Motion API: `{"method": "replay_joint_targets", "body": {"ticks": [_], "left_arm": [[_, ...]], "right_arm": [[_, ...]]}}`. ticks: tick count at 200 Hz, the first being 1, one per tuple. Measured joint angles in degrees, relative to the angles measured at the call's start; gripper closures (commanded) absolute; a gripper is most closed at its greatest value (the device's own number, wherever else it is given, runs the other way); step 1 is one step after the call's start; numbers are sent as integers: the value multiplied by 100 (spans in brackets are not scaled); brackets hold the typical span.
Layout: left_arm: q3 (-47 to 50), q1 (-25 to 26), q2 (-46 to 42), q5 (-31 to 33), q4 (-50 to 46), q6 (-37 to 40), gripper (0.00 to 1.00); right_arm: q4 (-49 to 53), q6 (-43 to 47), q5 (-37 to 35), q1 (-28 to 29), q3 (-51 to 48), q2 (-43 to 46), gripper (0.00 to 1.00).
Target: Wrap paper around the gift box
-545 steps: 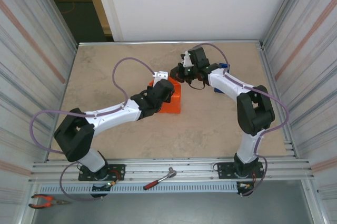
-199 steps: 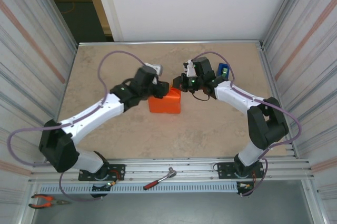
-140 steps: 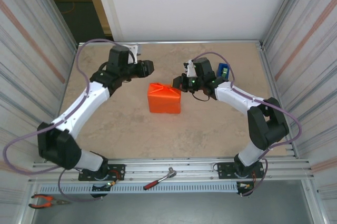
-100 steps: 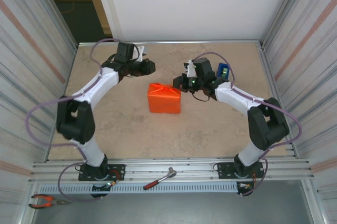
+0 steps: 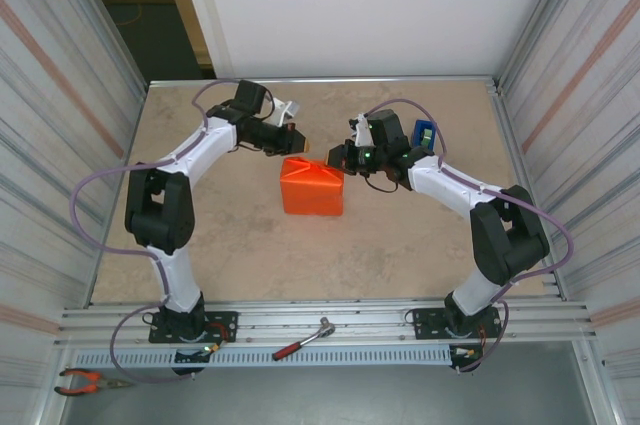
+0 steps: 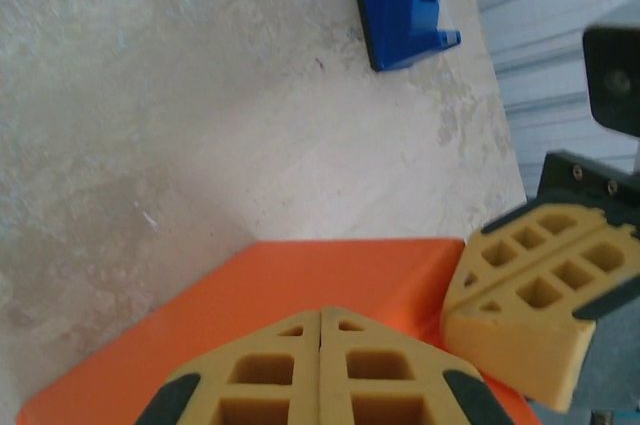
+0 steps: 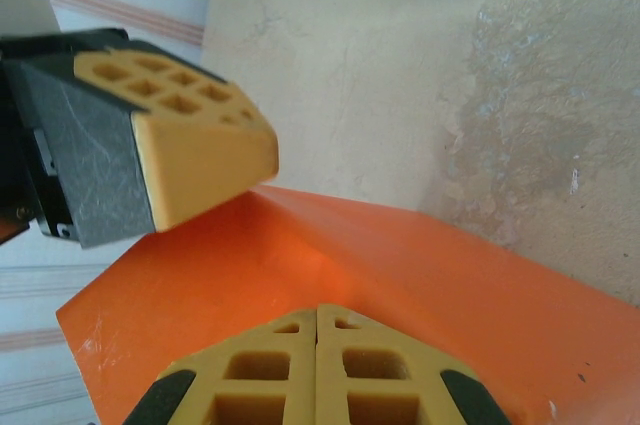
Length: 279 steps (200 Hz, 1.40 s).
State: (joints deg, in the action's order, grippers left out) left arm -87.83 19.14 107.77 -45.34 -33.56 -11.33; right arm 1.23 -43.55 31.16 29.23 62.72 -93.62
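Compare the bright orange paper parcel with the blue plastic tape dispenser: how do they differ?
The bright orange paper parcel looks larger and lies mid-table; the blue plastic tape dispenser looks smaller and stands farther back, to the right. Both rest on the table.

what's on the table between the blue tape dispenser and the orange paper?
Nothing: bare table between the blue tape dispenser and the paper, seen in the left wrist view.
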Motion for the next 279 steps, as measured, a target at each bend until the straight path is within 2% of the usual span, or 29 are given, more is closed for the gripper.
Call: {"method": "replay_joint_targets", "body": {"ticks": [135,279], "left_arm": [[125,20,-251,-310,-660,671,100],[549,240,-728,7,-1003,999,100]], "right_arm": [[-24,-98,-26,0,-39,24,100],[-63,-101,-50,2,-72,42,100]]}}
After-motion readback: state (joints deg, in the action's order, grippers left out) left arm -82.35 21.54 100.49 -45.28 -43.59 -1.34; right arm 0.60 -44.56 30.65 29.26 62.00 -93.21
